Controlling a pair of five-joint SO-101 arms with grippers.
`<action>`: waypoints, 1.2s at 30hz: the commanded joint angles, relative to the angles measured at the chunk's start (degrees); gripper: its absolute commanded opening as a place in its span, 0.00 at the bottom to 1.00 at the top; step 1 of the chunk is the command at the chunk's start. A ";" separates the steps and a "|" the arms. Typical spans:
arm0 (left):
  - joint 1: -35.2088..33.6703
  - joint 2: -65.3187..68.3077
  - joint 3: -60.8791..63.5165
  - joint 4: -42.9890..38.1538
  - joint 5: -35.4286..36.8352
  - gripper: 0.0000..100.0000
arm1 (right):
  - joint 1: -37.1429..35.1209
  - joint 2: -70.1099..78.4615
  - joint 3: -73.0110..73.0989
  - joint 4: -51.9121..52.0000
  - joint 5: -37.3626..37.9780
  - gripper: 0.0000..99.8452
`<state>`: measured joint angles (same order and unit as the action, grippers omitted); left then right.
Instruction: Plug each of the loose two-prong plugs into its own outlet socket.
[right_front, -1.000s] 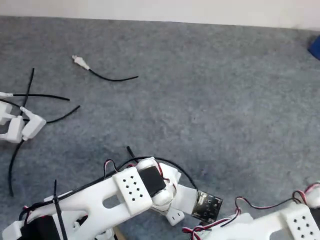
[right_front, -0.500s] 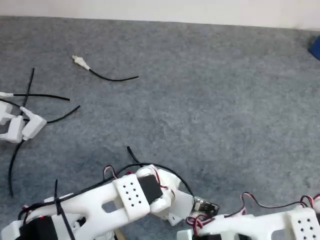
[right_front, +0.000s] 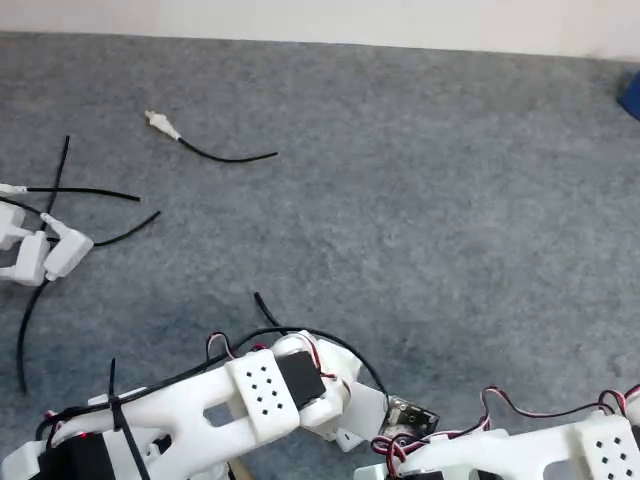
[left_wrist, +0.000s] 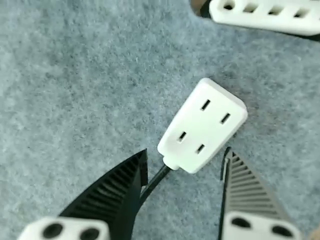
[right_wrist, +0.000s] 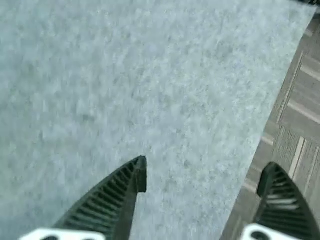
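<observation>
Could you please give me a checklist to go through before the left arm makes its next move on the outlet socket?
1. Left tool open: ok.
2. Outlet socket just ahead of the tool, slots facing the wrist camera: ok.
3. All four slots empty: ok.
4. Socket's black cord clear of the tool: cannot tell; it runs close beside the dark finger.
5. Right tool open and empty: ok.
6. Loose plug picked up for plugging: not ok; it lies on the carpet, far from both arms.
</observation>
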<state>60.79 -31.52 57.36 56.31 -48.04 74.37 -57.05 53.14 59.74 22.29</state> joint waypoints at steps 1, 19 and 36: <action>-0.75 -1.45 -0.57 -2.11 0.53 0.25 | 2.15 -1.10 -4.26 0.31 -2.11 0.34; -1.01 -1.54 1.19 -2.46 2.90 0.25 | -1.27 -1.10 -27.47 15.25 -6.07 0.34; -1.36 -1.45 7.16 -9.93 2.90 0.23 | -1.27 -0.92 -32.48 18.77 -6.07 0.34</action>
<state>59.74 -31.60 64.57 47.16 -45.67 73.76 -57.23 23.08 78.46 17.10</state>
